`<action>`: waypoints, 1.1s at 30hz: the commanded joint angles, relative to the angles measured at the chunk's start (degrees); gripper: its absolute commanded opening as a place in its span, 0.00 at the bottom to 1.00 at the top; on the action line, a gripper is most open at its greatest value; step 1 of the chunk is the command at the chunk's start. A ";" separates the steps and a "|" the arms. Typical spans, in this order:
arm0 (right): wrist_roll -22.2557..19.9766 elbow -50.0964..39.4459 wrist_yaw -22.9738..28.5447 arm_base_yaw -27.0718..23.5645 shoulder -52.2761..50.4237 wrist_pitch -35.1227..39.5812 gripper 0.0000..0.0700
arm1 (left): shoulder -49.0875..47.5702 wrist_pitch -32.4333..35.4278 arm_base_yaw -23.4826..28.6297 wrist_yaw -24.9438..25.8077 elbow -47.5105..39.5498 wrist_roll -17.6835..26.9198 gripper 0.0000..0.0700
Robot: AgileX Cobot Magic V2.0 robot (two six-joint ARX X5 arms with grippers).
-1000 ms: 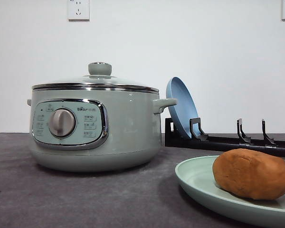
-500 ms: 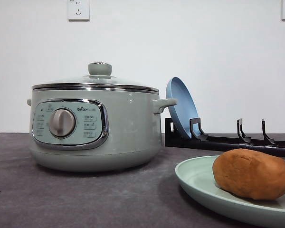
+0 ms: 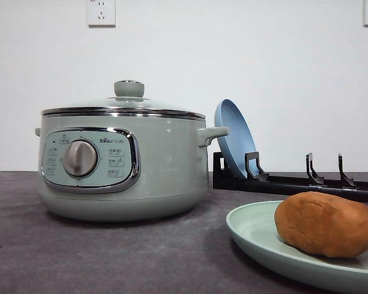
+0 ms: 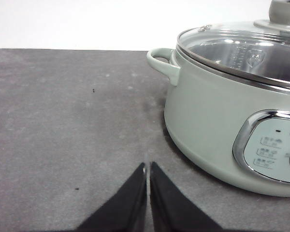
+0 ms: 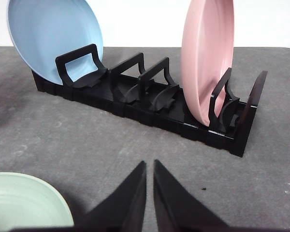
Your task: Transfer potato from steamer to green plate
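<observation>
The orange-brown potato (image 3: 325, 224) lies on the green plate (image 3: 257, 236) at the front right of the table. The pale green steamer (image 3: 122, 162) stands at the left with its glass lid and green knob (image 3: 129, 89) on. In the left wrist view my left gripper (image 4: 148, 166) is shut and empty over the grey table, beside the steamer (image 4: 232, 111). In the right wrist view my right gripper (image 5: 150, 164) is shut and empty; the green plate's rim (image 5: 43, 193) shows beside it, and the dish rack stands beyond.
A black dish rack (image 3: 294, 180) stands behind the plate, holding a blue plate (image 3: 235, 138). In the right wrist view the rack (image 5: 150, 104) holds the blue plate (image 5: 53, 38) and a pink plate (image 5: 208, 58). A white wall stands behind the grey table (image 3: 110, 257).
</observation>
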 commanded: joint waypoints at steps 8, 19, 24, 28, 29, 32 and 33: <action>-0.76 -0.28 0.20 -0.07 -0.13 0.75 0.02 | -0.07 -0.35 -0.11 0.42 -1.18 0.87 0.00; -0.76 -0.28 0.20 -0.07 -0.13 0.75 0.02 | -0.07 -0.35 -0.11 0.42 -1.18 0.87 0.00; -0.76 -0.28 0.20 -0.07 -0.13 0.77 0.02 | -0.07 -0.35 -0.11 0.42 -1.18 0.87 0.00; -0.76 -0.28 0.20 -0.07 -0.13 0.76 0.02 | -0.07 -0.35 -0.11 0.42 -1.18 0.87 0.00; -0.76 -0.28 0.20 -0.07 -0.13 0.75 0.02 | -0.07 -0.35 -0.11 0.42 -1.18 0.87 0.00; -0.76 -0.28 0.19 -0.07 -0.13 0.74 0.02 | -0.07 -0.35 -0.11 0.42 -1.18 0.87 0.00; -0.76 -0.28 0.20 -0.07 -0.13 0.74 0.02 | -0.07 -0.35 -0.11 0.42 -1.18 0.87 0.00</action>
